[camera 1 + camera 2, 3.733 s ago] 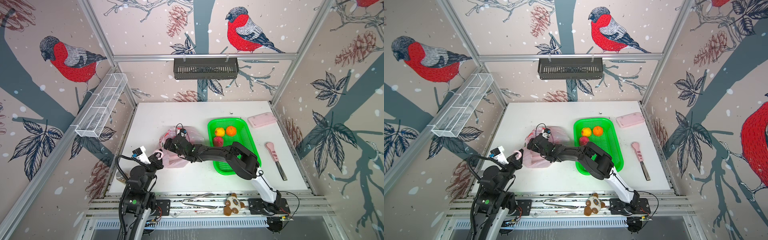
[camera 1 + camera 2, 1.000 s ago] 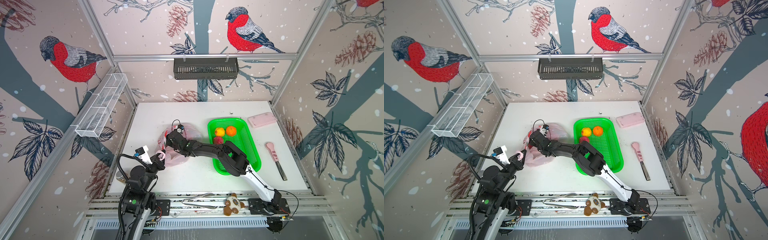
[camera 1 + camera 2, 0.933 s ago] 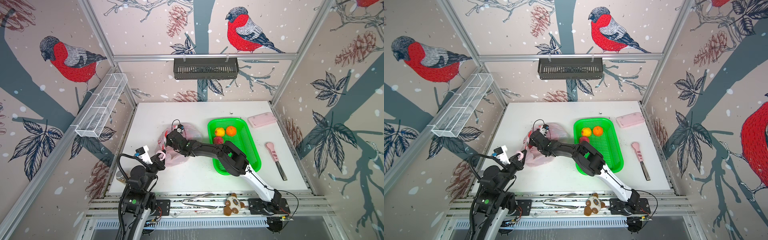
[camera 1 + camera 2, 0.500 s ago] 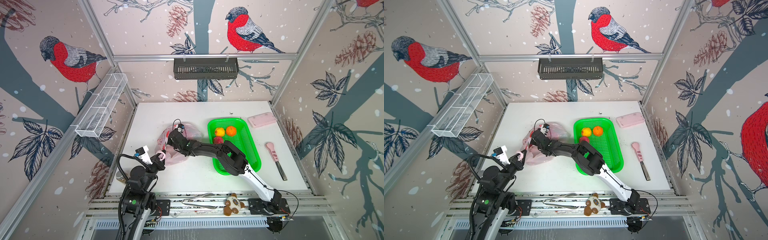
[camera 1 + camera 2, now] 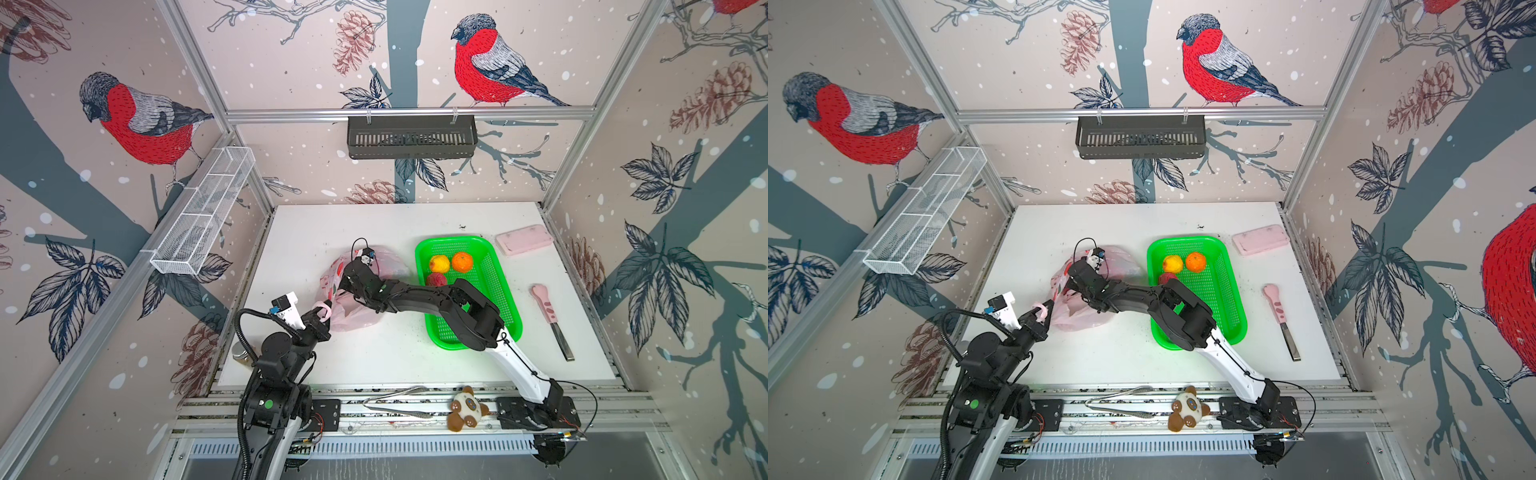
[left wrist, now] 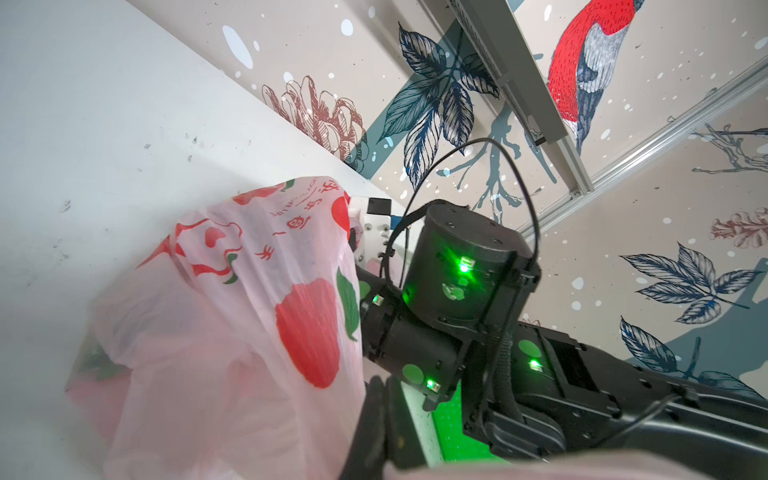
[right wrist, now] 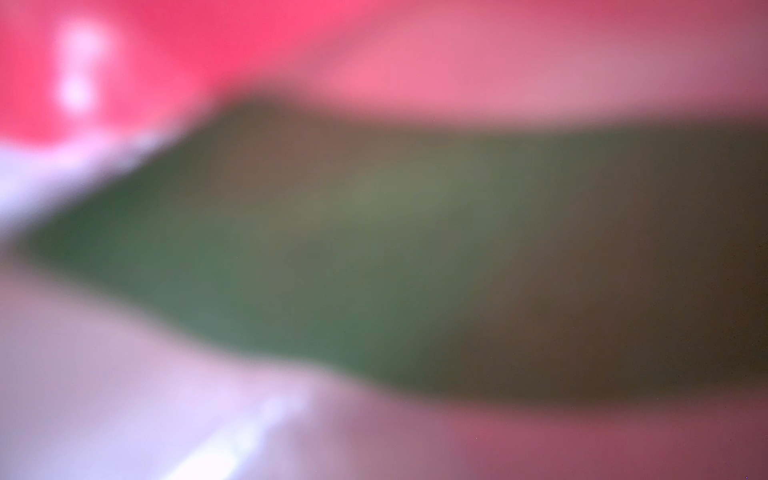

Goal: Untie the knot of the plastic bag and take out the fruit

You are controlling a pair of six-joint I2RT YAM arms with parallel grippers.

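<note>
Right wrist view: bag's green leaf print blurred, directly ahead of right gripper (image 5: pixel 338 286) sunk in bag (image 5: pixel 361 320), grip not discernible; handle (image 5: pixel 319 306) clenched by left gripper (image 5: pixel 324 312).

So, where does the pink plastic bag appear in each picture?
In a top view: plastic bag, mid-table, just left of the green basket.
In a top view: same place.
Left wrist: large, close foreground.
Right wrist: pink blur with green leaf print; fills the view.
Shared landmark: green basket.
</note>
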